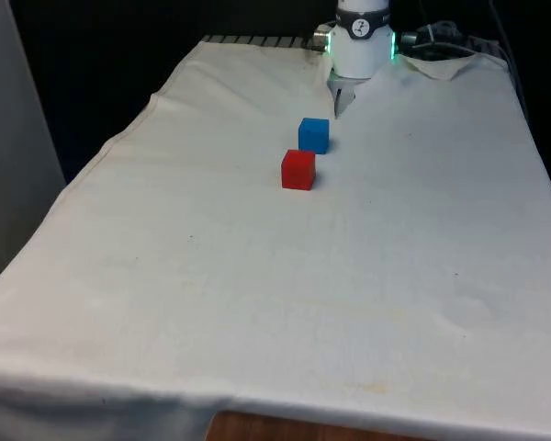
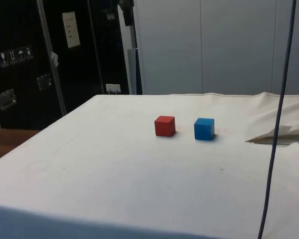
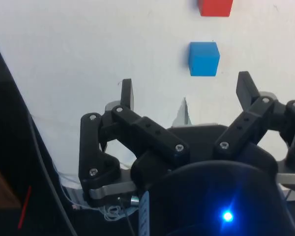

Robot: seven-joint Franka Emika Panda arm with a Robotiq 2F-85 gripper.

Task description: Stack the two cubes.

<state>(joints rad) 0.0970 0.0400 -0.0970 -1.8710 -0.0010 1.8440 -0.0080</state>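
Nearest the wrist camera, the end effector (image 3: pixel 184 91) hangs with its two black fingers (image 3: pixel 126 92) spread wide apart and nothing between them, poised above bare cloth short of the cubes. In the front view it is out of sight above the top of the picture, well clear of the surface. That open, raised stance looks like readiness for a first grasp: nothing is gripped and the stacking has not yet begun.

Closest to it lies the blue cube (image 3: pixel 204 58), seen also at (image 1: pixel 314 135) and (image 2: pixel 204 128). It rests flat on the white cloth, a small, sharp-edged block of plain matte colour. Just beyond it, nearer the front camera and slightly to the front view's left, sits the red cube (image 1: pixel 298 169), also at (image 2: pixel 165 125) and (image 3: pixel 215 7), of much the same size and shape. The two stand close together but apart, with a strip of cloth between them, so either can probably be taken from above without knocking the other. Both lie in the far half of the tabletop, roughly on its midline.
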